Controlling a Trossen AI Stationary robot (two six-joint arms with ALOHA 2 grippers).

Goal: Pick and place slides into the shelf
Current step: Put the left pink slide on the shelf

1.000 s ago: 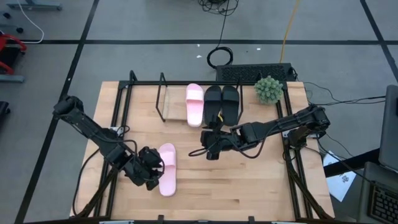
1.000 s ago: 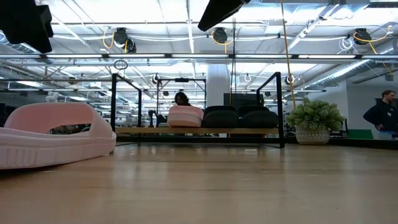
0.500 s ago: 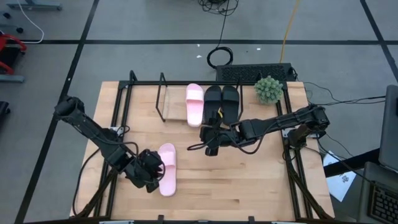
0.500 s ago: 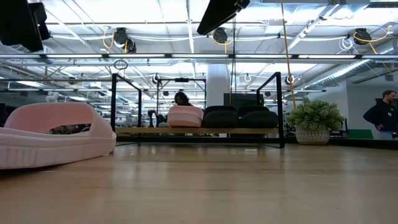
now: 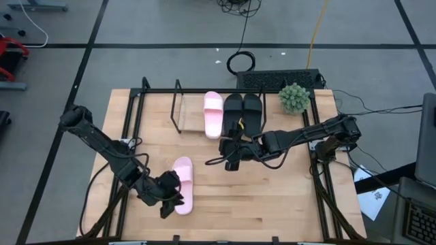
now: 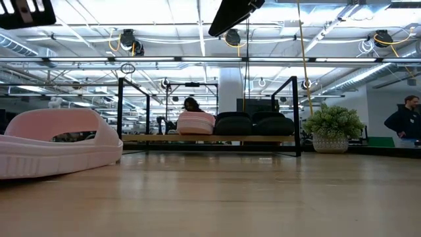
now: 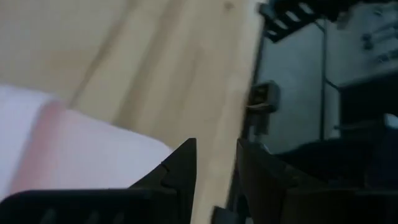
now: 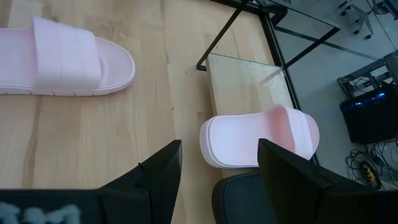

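One pale pink slide (image 5: 182, 184) lies sole-down on the table's near left part, large at the left of the low view (image 6: 52, 141). The other pink slide (image 5: 213, 112) and the two black slides (image 5: 243, 112) sit side by side on the shelf (image 5: 187, 116) at the far edge. My left gripper (image 5: 170, 201) is at the loose pink slide's near left side, fingers a narrow gap apart (image 7: 214, 155), with the slide (image 7: 74, 143) below them. My right gripper (image 5: 228, 155) is open (image 8: 217, 155) just in front of the shelf, above bare table. My left gripper is over the near left side of the loose pink slide (image 7: 124, 146). I cannot tell whether a finger touches it.
A small potted plant (image 5: 294, 97) stands at the table's far right corner, beside the shelf. The shelf's board (image 8: 245, 81) is bare left of the pink slide. Thin black rods (image 8: 230, 31) frame it. A person (image 6: 404, 118) stands in the room beyond.
My left gripper has moved a little toward the table's near edge along the loose pink slide's left side and has turned. The slide has stayed where it was. My right gripper has edged slightly toward the shelf.
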